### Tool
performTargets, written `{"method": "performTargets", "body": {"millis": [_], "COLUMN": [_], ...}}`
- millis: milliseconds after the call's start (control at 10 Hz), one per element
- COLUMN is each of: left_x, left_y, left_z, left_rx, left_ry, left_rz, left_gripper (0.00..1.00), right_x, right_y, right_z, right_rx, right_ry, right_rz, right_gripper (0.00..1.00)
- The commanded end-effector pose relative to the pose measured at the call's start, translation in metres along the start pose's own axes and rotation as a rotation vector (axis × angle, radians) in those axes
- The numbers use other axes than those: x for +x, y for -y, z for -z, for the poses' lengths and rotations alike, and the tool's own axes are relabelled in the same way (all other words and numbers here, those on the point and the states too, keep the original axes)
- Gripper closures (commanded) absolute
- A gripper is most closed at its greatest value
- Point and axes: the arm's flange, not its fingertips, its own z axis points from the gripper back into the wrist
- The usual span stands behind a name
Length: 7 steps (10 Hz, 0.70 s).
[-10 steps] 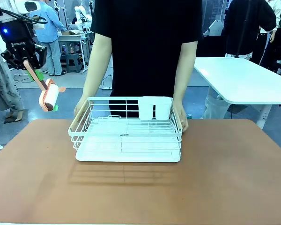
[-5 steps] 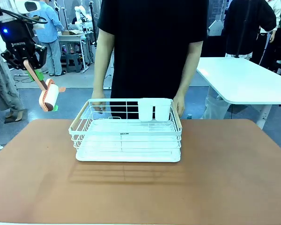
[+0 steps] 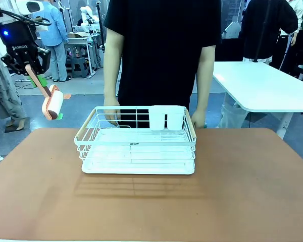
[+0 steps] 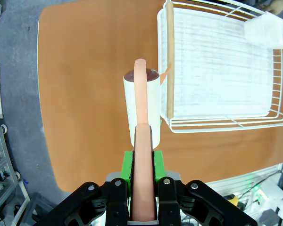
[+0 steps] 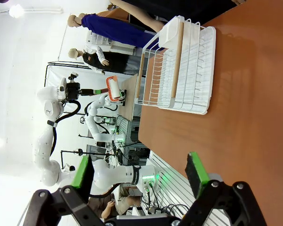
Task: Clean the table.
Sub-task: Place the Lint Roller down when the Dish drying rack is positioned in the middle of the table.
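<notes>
Looking across our brown bench (image 3: 242, 191), we see a white wire rack (image 3: 137, 146) by its far edge. Our left jaws pinch a lint roller (image 3: 52, 103) left of the rack; right jaws gape.

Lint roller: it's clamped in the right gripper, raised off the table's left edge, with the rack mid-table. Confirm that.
Not quite. The left gripper clamps the lint roller, as the left wrist view shows; the right gripper stands open. It does hang above the table, left of the rack.
</notes>
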Motion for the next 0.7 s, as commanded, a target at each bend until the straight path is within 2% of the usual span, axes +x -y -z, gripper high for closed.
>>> {"method": "performTargets", "body": {"millis": [0, 600], "left_x": [0.0, 0.0], "left_y": [-0.002, -0.002], "left_z": [-0.0041, -0.0041], "left_rx": [-0.003, -0.003], "left_ry": [0.006, 0.006], "left_rz": [-0.003, -0.003], "left_gripper": [0.79, 0.79], "right_x": [0.0003, 0.0003], "right_y": [-0.0036, -0.0036], "right_z": [0.0003, 0.0003], "right_rx": [-0.001, -0.001], "right_ry": [0.004, 0.004], "right_rz": [0.005, 0.005], "right_gripper": [0.0, 0.0]}}
